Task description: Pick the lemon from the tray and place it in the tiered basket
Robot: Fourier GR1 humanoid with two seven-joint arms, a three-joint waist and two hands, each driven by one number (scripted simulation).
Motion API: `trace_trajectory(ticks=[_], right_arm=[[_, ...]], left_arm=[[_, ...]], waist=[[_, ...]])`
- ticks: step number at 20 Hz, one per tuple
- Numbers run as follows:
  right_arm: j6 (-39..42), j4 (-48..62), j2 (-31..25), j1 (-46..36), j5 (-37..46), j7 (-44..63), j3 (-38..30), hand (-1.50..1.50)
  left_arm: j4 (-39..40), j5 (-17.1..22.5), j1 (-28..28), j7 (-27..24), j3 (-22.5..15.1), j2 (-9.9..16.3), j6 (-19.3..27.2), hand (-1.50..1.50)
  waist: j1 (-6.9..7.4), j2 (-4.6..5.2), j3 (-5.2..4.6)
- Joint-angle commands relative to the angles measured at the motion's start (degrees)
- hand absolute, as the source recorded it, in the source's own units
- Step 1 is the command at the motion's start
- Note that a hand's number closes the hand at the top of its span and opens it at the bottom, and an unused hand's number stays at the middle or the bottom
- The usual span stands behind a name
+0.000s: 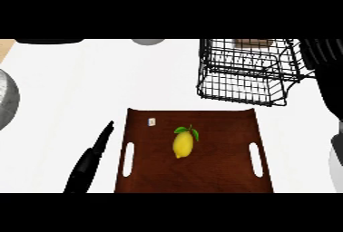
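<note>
Lemon (183,144) lies mid-tray (221,179), untouched. Your left hand (90,161) sits just left of tray, fingers straight and together, holding nothing. Right hand (330,97) dark at right edge beside tiered basket (244,70); finger state, cannot tell. Risks: lemon rolls off under sideways nudge; carry clips basket rim, wire catches fingers.

left hand (90,159) low at left, fingers straight, extended, pointing up the view. right hand (328,68) raised along right edge, dark fingers up, grey forearm below.
</note>
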Motion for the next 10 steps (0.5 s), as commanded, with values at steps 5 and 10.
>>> trace_trajectory(ticks=[5,10], right_arm=[[-6.6,-1.86,12.65,6.95,-4.6,-7.74,-3.51,1.5],[-7.87,2.09,24.21,13.18,-13.32,-6.3,-2.72,-1.5]], left_arm=[[-4.7,-0.85,-7.99,3.67,6.42,-3.43,8.76,0.0],[-5.16,-0.16,-9.23,4.93,6.93,-3.82,8.79,0.0]], waist=[[-0.27,-2.26,0.22],[0.02,-1.97,0.33]])
